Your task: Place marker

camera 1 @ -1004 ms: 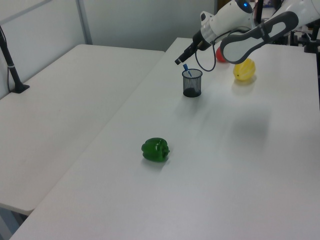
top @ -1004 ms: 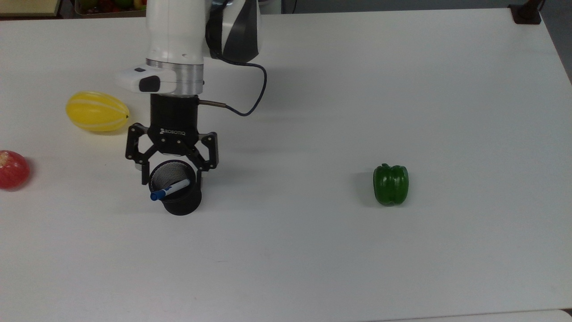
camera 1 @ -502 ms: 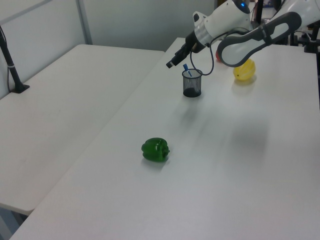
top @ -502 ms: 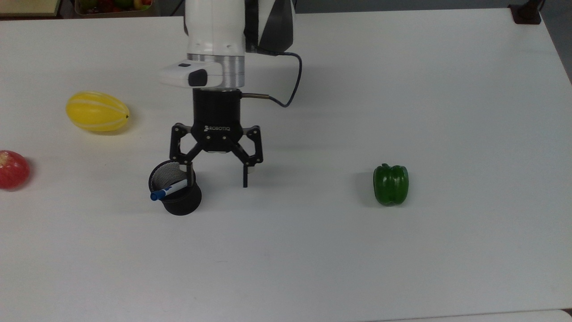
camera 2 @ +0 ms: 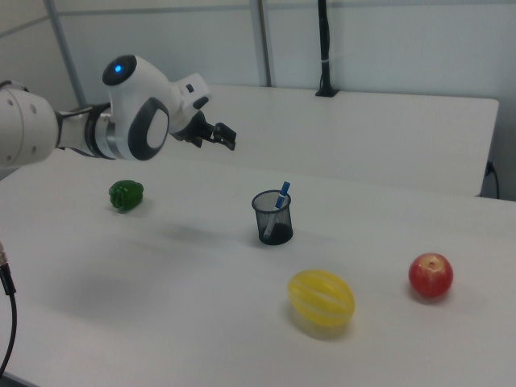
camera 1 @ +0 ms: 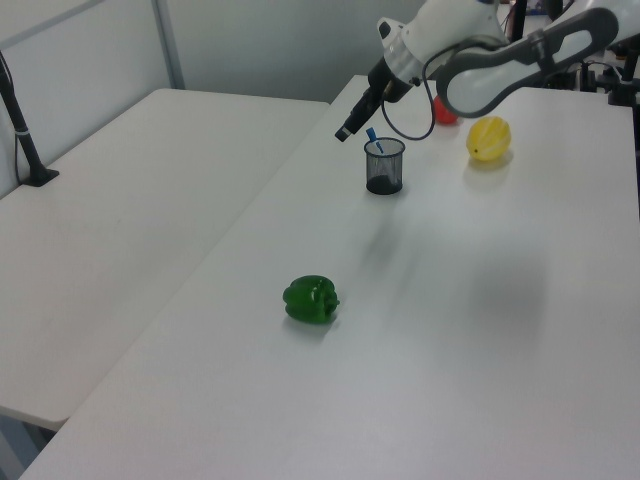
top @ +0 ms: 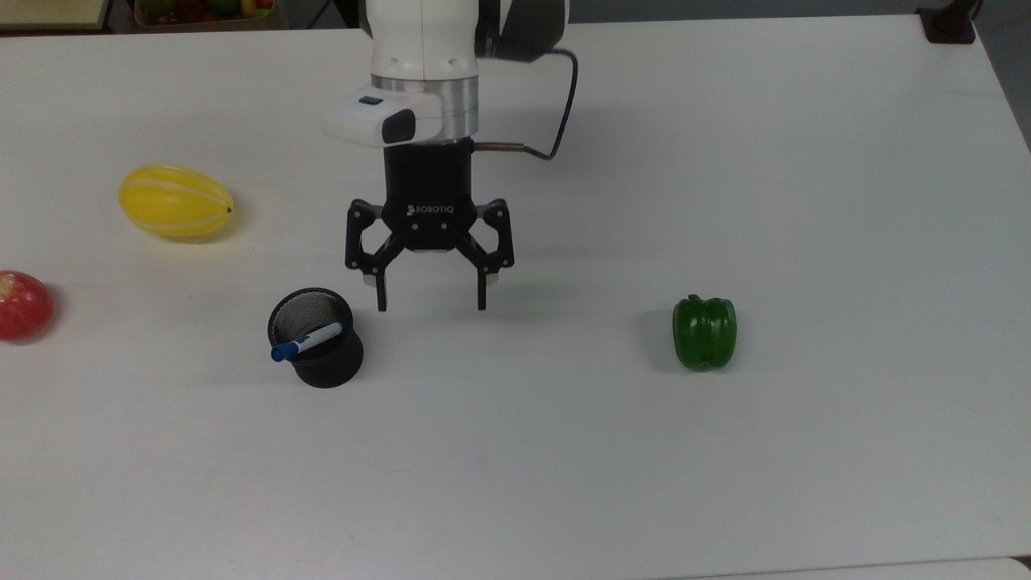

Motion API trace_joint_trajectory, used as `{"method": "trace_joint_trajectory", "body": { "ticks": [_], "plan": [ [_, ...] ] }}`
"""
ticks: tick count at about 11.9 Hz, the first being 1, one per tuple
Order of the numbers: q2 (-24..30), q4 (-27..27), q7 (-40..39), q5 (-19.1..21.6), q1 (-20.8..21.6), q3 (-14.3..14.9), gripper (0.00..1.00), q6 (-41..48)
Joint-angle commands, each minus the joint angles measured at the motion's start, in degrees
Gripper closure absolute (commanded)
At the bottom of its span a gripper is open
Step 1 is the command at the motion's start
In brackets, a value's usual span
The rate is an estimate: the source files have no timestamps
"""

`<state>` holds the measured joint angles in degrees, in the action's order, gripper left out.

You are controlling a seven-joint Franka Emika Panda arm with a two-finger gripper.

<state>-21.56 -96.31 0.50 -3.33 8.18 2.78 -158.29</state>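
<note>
White tabletop (top: 725, 483) stretches across all three views, and on it we see a black mesh cup (top: 320, 354) with the marker (top: 307, 341) standing inside it. We see the marker leaning against the rim, its blue end poking out over the edge toward the top view's left, while in the right view its blue tip (camera 2: 282, 192) sticks up above the cup (camera 2: 272, 218).

We find the claw (top: 432, 306) in the air to the top view's right of the cup, apart from it, fingers spread wide and holding nothing. In the left view we see it (camera 1: 346, 132) hanging above and to the left view's left of the cup (camera 1: 384, 167).

Elsewhere we note a green pepper (top: 705, 332) well off to the top view's right, a yellow melon (top: 175, 200) toward the top view's left, and a red apple (top: 22, 304) at that left edge
</note>
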Motion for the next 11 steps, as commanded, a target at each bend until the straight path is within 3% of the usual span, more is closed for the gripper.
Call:
{"method": "trace_joint_trajectory", "body": {
  "ticks": [1,11],
  "plan": [
    [5.81,-0.63,0.56,0.08,2.28,0.39,0.0,13.32],
    [19.7,-0.63,1.08,0.17,4.04,0.39,0.0,51.72]
  ]
}}
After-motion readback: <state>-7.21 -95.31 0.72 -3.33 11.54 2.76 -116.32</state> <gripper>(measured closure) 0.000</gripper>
